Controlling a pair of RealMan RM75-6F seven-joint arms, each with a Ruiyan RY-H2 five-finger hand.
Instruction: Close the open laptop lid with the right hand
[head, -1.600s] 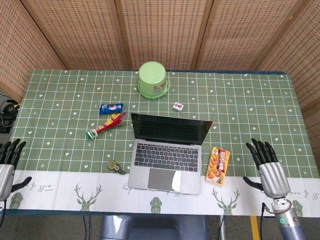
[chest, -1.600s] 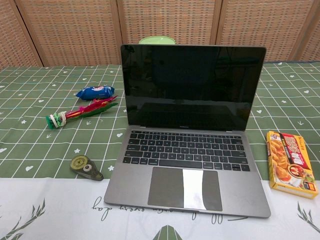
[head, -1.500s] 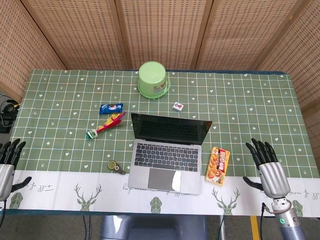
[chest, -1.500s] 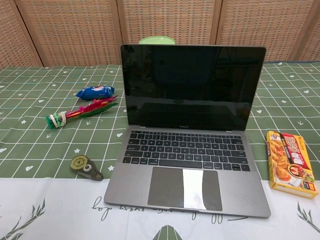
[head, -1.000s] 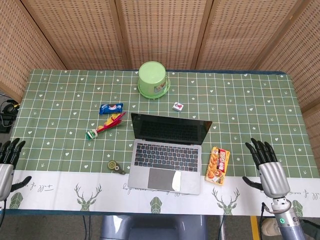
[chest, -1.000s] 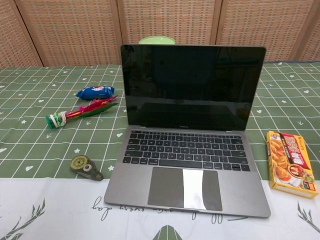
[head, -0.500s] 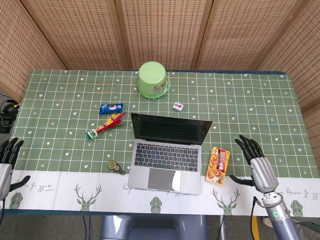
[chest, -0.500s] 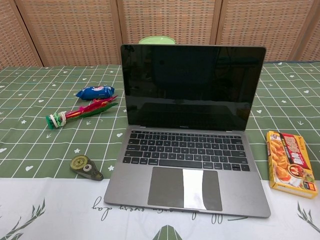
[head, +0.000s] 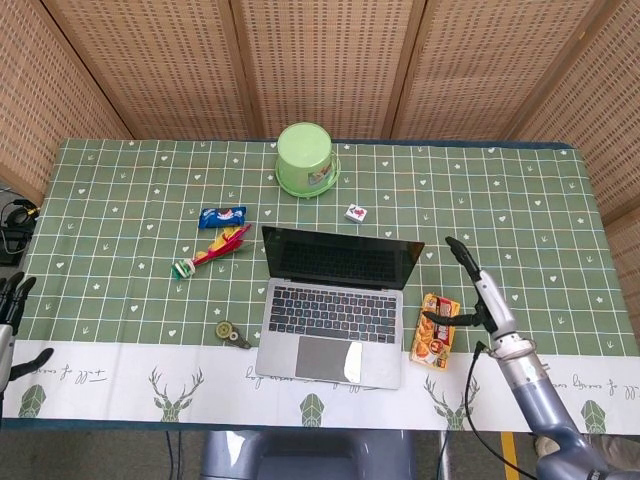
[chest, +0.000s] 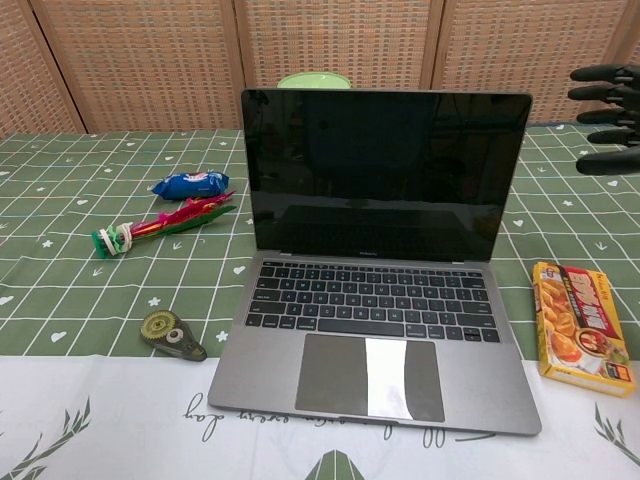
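The grey laptop (head: 335, 310) (chest: 380, 340) sits open at the table's front middle, its dark screen (chest: 385, 175) upright and facing me. My right hand (head: 475, 290) hovers to the laptop's right, above the snack box, turned edge-on with straight fingers pointing away and the thumb stuck out left. In the chest view only its black fingers (chest: 608, 120) show at the right edge, level with the lid's top and apart from it. My left hand (head: 10, 310) stays at the far left table edge, fingers spread, holding nothing.
An orange snack box (head: 436, 330) (chest: 582, 325) lies right of the laptop. A tape dispenser (head: 232, 335), a red-green toy (head: 212, 252) and a blue packet (head: 222, 216) lie to the left. A green bucket (head: 306, 159) and a small card (head: 356, 212) sit behind.
My right hand has lifted from the front right table edge, swung left toward the laptop and turned edge-on; its fingers now enter the chest view. The left hand slid slightly out of frame.
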